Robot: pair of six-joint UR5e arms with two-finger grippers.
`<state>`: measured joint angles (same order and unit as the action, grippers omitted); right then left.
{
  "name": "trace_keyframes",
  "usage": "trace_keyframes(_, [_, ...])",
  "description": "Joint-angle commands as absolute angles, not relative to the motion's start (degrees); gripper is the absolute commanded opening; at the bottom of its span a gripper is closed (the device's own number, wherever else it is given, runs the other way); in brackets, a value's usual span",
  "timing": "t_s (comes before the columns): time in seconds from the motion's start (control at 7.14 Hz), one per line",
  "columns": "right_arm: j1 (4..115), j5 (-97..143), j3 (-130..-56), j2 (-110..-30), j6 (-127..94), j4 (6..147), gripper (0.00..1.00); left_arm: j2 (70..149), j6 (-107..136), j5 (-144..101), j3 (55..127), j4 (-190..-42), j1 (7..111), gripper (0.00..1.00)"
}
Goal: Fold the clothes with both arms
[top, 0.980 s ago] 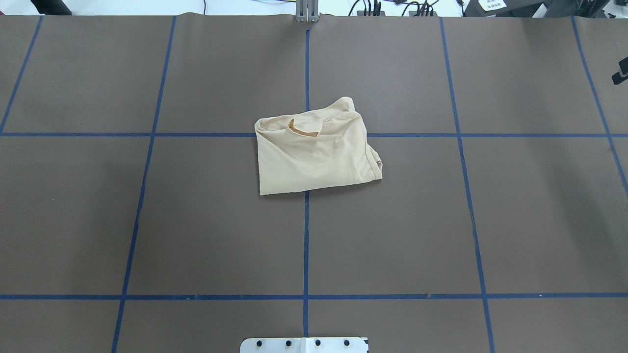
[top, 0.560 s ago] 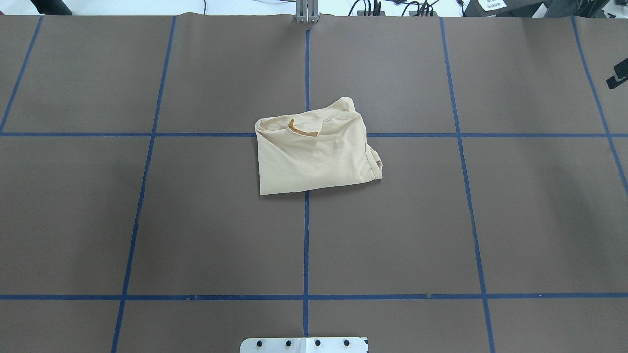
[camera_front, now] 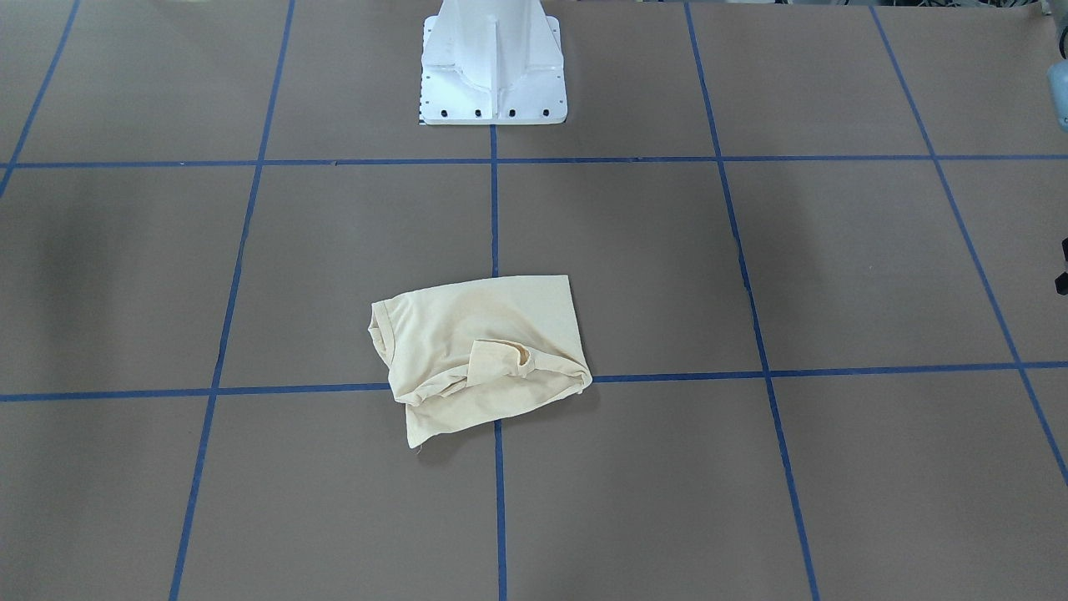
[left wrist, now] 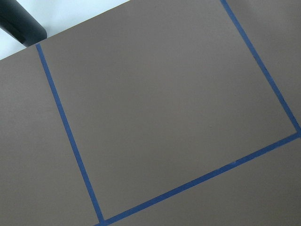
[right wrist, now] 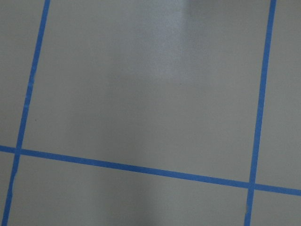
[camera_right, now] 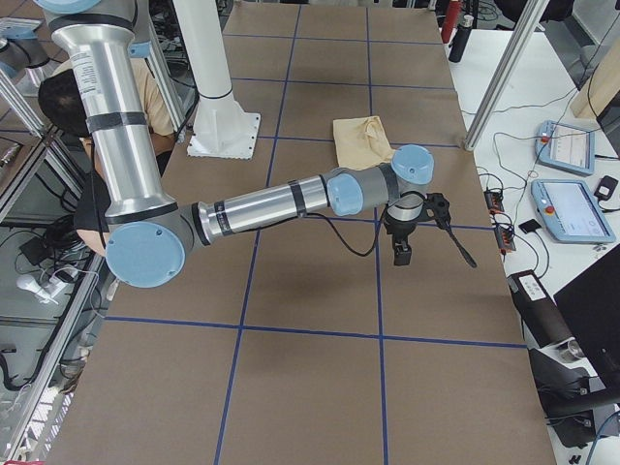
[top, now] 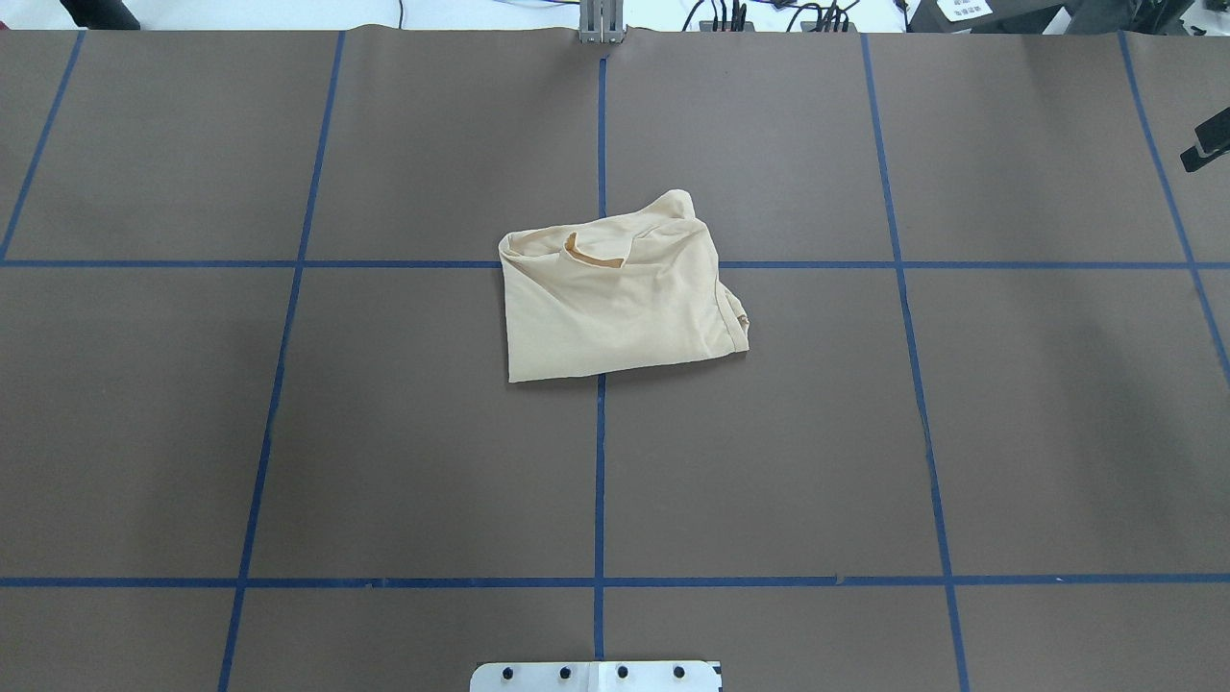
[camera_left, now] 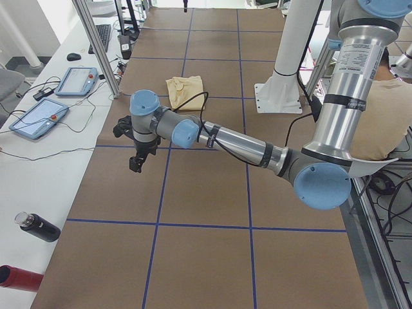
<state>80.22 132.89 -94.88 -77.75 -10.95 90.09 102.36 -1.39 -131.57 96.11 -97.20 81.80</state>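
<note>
The cream-yellow T-shirt [top: 620,298] lies folded in a rough square at the table's middle, with the neck opening on its far side; its print is hidden. It also shows in the front view [camera_front: 480,346] and both side views [camera_left: 185,90] [camera_right: 361,140]. My left gripper [camera_left: 137,158] hangs over the table's left end, far from the shirt. My right gripper [camera_right: 400,254] hangs over the right end; only a black sliver of it [top: 1209,146] shows at the overhead view's edge. I cannot tell whether either is open or shut. The right wrist view shows only bare mat; the left also shows a black cylinder and a white surface past the mat's edge.
The brown mat carries a grid of blue tape. The white pedestal base [camera_front: 492,67] stands at the robot's side. Teach pendants [camera_left: 77,80] [camera_right: 567,145] and bottles [camera_left: 38,226] lie beside the table's ends. A person [camera_right: 58,107] sits behind the robot.
The black sliver of my right gripper at the overhead view's right edge has edged a little further into view. The shirt has not moved.
</note>
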Motion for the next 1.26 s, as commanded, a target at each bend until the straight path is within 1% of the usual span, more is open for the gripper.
trace_keyframes(0.0, [80.2,132.9,-95.8,-78.0,-11.0,90.1,1.00,102.3,-1.4,-131.6,96.2,-97.1,81.7,0.99])
trace_keyframes(0.28, [80.2,132.9,-96.2,-78.0,-11.0,90.1,1.00,102.4,-1.3,-132.8,96.7,-97.0,81.7,0.99])
trace_keyframes(0.42, [80.2,132.9,-97.6,-78.9,-11.1,90.1,1.00,102.3,-1.4,-133.2,96.7,-97.0,81.7,0.99])
trace_keyframes(1.12, [78.1,129.7,-97.5,-78.0,-10.1,89.2,1.00,102.6,-1.5,-133.2,96.9,-97.0,81.7,0.99])
